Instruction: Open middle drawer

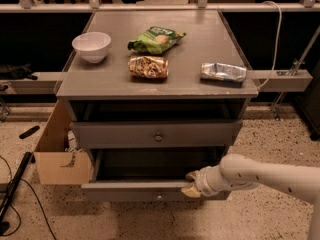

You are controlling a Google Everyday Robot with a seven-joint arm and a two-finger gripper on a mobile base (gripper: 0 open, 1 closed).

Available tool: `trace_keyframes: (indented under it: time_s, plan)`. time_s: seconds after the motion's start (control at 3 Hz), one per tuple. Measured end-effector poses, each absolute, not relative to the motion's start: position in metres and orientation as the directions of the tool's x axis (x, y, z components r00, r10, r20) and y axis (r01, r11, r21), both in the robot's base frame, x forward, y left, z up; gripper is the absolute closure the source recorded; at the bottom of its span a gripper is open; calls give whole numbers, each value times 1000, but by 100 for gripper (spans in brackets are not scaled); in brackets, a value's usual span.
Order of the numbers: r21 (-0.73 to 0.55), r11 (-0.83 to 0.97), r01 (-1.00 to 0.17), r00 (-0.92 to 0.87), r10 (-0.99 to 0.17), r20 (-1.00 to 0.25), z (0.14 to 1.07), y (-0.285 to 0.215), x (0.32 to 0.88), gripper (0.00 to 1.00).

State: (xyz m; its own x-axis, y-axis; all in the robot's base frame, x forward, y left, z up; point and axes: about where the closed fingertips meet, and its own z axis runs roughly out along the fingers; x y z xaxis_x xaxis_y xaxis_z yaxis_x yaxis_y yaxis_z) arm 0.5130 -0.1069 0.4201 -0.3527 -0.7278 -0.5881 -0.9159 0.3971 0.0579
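The middle drawer (pixel 130 190) is a wide, shallow grey drawer with a small round centre knob (pixel 159 197). It stands pulled out toward me, and its dark, empty inside shows behind the front. My gripper (pixel 191 184) is at the top edge of the drawer front, right of centre. One tan fingertip (pixel 192 175) is inside the drawer and the other is on the outer face, so the gripper is shut on the front panel. My white arm (pixel 260 176) reaches in from the right. The drawer nearest the floor is hidden.
The taller top drawer (pixel 125 134) sits above, nearly closed. On the cabinet top (pixel 200 44) are a white bowl (pixel 92 45), a green bag (pixel 157 38), a brown snack bag (pixel 148 66) and a silver packet (pixel 223 72). A cardboard box (pixel 57 159) stands at the left. Cables (pixel 12 189) lie on the floor.
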Motion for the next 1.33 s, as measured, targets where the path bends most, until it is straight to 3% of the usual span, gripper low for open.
trace_keyframes:
  time_s: [0.33, 0.67, 1.33]
  plan:
    - [58, 397, -916, -353, -728, -588, 420, -107, 513, 100]
    - [58, 397, -916, -353, -728, -588, 420, -107, 513, 82]
    - [58, 397, -916, -353, -728, -588, 420, -107, 513, 35]
